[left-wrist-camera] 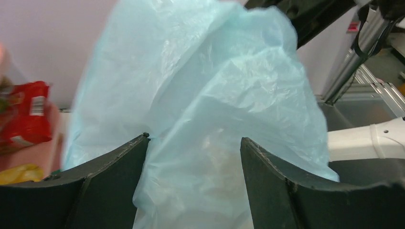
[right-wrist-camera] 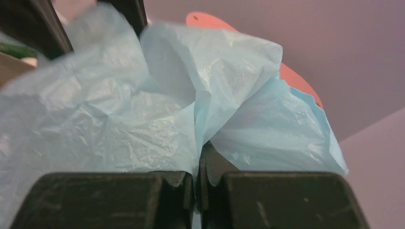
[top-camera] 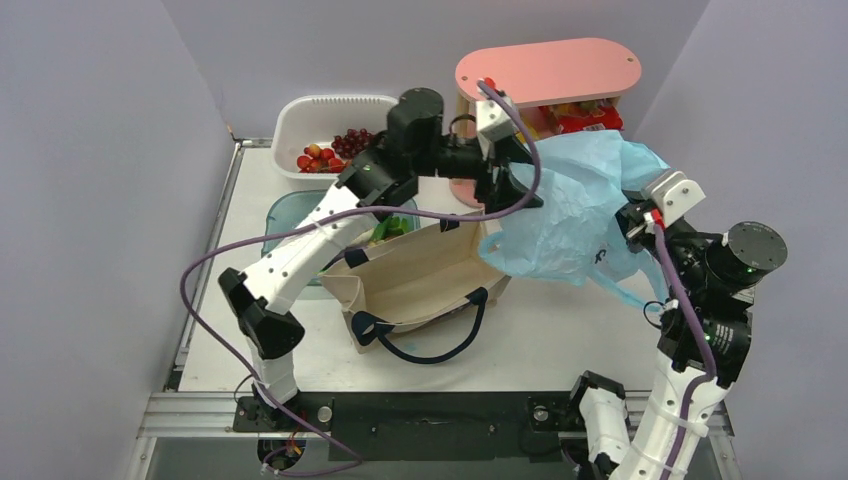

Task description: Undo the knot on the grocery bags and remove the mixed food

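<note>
— Where's the blue bag [top-camera: 575,205]?
— Held up between both arms, just right of the canvas tote [top-camera: 420,275].
— And the right gripper [right-wrist-camera: 197,174]?
— Pinched tight on a fold of the bag.
— And the left gripper [left-wrist-camera: 195,139]?
— Fingers spread wide, with plastic billowing between them, not clamped

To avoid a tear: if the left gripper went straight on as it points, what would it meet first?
The light blue plastic bag, bunched between the left gripper's open fingers; probably at once.
</note>
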Tool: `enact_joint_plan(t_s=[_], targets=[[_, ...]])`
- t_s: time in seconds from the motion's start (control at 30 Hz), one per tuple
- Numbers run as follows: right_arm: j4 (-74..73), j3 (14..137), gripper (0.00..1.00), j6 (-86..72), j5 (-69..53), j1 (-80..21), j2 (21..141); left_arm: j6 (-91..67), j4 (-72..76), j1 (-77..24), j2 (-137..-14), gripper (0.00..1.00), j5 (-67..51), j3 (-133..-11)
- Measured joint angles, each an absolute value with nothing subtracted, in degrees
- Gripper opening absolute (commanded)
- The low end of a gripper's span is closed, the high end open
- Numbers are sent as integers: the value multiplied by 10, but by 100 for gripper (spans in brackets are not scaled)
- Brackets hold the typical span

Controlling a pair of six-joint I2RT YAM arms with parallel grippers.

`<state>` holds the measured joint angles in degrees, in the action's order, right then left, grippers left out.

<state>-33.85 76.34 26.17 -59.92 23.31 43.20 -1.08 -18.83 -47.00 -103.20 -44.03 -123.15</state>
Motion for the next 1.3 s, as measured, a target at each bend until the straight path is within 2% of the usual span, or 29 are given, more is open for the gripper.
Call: enact_joint_plan(t_s=[0.3, 0.47, 0.63, 0.7, 0.8, 0.87, 0.93, 1.03, 1.13, 1.3], targets=[[-154, 753, 0, -45, -608, 160, 420, -9, -121, -567, -1100, 67, -437, -1231], [-133, 751, 0, -132, -586, 73, 423, -16, -10, -601, -1095, 67, -404, -1224], [-127, 751, 0, -163, -537, -1, 437, -14, 76, -601, -1059, 67, -395, -1143], [-136, 751, 0, -180, -542, -23, 450, 26, 96, -605, -1034, 60, -389, -1098], [-144, 751, 0, -214, -575, -46, 472, 115, 87, -620, -994, 28, -372, -1049], [-145, 752, 4, -232, -597, -54, 473, 161, 61, -618, -975, 14, -373, -1033], [-144, 758, 7, -243, -611, -55, 469, 190, 37, -615, -957, 6, -359, -1022], [-142, 775, 17, -250, -620, -55, 467, 219, 18, -615, -924, 1, -324, -1002], [-166, 799, 33, -246, -626, -54, 473, 232, 16, -618, -887, 0, -306, -961], [-243, 838, 46, -232, -653, 17, 515, 229, -4, -604, -813, 0, -300, -879]])
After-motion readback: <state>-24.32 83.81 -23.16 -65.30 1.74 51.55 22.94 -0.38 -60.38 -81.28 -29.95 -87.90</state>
